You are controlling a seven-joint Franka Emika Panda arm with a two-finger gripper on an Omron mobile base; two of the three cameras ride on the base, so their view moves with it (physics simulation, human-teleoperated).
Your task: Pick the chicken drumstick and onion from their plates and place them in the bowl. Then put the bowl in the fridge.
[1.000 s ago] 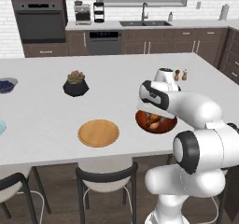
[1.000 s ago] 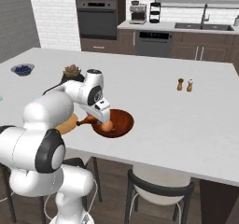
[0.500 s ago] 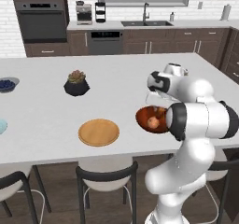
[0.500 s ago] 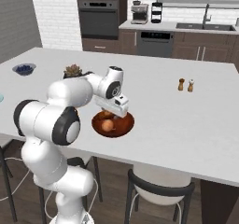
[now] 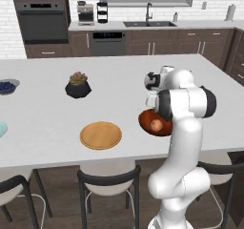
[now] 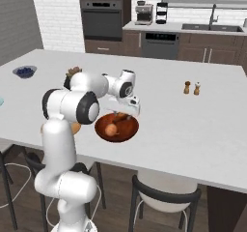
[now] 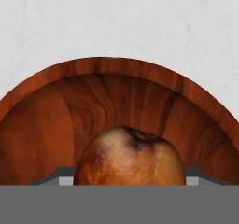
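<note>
The reddish-brown bowl (image 5: pixel 148 119) sits near the counter's front edge, in front of the arm. My gripper (image 5: pixel 155 118) reaches down into the bowl (image 6: pixel 126 132) and is around the browned chicken drumstick, with the tan-orange onion (image 6: pixel 111 129) lying free in the bowl. In the hand view the drumstick (image 7: pixel 128 155) sits low at the centre, between my gripper's fingers. To the left lies the bare wooden plate (image 5: pixel 100 135). The pale blue plate (image 5: pixel 2 128) peeks in at the left edge. The chicken drumstick is in view but the fridge is out of view.
A dark patterned bowl with a plant (image 5: pixel 78 87) and a small bowl of blueberries (image 5: pixel 7 86) stand further left. Salt and pepper shakers (image 6: pixel 192 87) stand to the right. Stools (image 5: pixel 107 185) line the counter's front edge.
The arm has swung from a low bend on the right to an upright pose over its base. The hand has turned but stays at the bowl. Bowl and onion keep their place.
</note>
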